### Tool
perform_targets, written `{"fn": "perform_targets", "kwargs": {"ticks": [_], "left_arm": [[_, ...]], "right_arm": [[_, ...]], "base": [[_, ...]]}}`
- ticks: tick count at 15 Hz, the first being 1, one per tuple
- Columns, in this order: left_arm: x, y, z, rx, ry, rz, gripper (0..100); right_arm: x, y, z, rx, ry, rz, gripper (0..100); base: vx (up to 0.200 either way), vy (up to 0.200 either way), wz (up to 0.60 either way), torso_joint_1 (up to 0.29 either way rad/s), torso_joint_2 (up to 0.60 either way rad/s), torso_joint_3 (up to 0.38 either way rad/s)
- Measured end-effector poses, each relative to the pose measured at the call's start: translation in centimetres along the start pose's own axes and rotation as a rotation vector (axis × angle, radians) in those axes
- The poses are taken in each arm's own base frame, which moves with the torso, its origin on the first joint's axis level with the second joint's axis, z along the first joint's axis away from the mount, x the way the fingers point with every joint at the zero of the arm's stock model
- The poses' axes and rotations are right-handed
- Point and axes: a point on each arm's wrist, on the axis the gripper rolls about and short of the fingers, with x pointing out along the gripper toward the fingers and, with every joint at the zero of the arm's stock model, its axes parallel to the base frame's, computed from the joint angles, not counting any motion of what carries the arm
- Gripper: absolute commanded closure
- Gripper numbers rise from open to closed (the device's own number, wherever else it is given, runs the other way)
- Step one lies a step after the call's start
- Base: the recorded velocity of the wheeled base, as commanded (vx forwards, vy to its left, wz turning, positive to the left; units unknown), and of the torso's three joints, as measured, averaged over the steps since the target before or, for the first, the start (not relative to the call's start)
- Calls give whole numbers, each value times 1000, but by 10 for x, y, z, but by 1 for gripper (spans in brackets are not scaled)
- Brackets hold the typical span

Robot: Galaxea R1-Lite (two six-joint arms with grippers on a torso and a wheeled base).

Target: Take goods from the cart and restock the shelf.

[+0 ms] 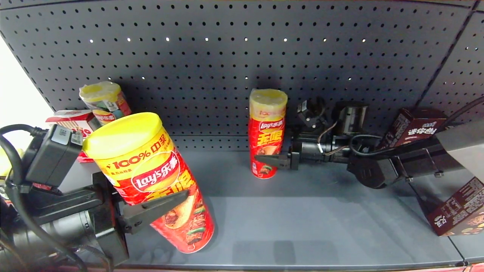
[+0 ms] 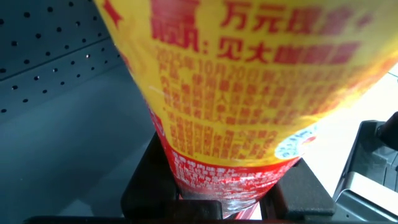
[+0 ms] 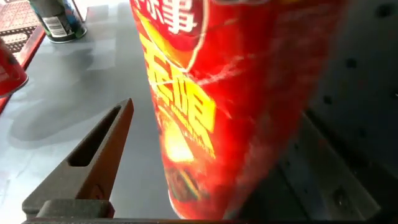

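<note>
The left gripper (image 1: 166, 196) is pinching a tilted chips can (image 1: 147, 166) well out from the pegboard (image 1: 211, 56), likely gripping it for stocking. The right gripper (image 1: 270, 158) is straddling the upright can (image 1: 266, 124) standing near the pegboard, its jaws seemingly spread. Both cans are sitting capped, hiding their contents.

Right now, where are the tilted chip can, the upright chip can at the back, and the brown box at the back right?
Tilted chip can (image 1: 153, 177): head view, on its red label.
Upright chip can (image 1: 266, 132): head view, on its red label.
Brown box (image 1: 414, 130): head view, on its front face.
</note>
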Motion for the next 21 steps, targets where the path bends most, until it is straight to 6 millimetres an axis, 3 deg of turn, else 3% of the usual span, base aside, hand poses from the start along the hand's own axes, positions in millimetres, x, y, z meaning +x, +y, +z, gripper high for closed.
{"fn": "perform_targets", "kwargs": {"ticks": [3,4,9,14,16,21], "left_arm": [[0,0,-1,-2,3,1,100],[0,0,-1,-1,3,0,100],[0,0,-2,-2,4,2,100],[-1,0,-2,-2,4,2,100],[-1,0,-2,-2,3,3,100],[-1,0,-1,-1,1,5,100]], "right_arm": [[11,0,-8,6,3,15,0],[13,0,-9,0,-3,20,100],[19,0,-18,-15,-22,20,100],[11,10,-9,-7,-15,23,100],[4,23,2,-7,-19,37,100],[-19,85,22,4,-22,121,100]], "base": [[0,0,0,0,0,0],[0,0,0,0,0,0],[0,0,0,0,0,0],[0,0,0,0,0,0],[0,0,0,0,0,0],[0,0,0,0,0,0]]}}
